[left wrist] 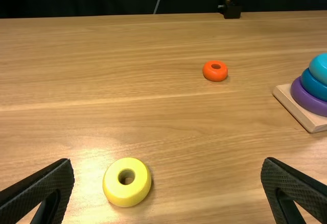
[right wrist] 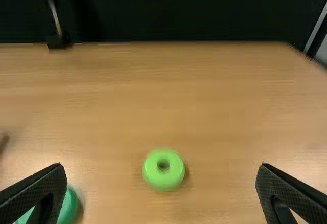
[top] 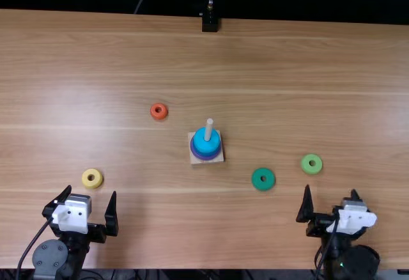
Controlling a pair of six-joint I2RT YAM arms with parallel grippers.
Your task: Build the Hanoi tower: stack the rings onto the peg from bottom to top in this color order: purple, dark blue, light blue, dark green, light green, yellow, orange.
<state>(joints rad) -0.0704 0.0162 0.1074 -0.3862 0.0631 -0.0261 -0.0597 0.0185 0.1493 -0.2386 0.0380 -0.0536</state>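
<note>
Smooth stacked rings (top: 202, 146), cylindrical wooden peg (top: 209, 129)

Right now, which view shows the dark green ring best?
Top view: the dark green ring lies whole there, hole included. The right wrist view catches part of it, behind one finger and cut by the edge.

No readable text, labels, numbers or signs anywhere.

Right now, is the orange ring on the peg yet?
No, the orange ring lies on the bare table, apart from the peg and its stacked rings.
</note>
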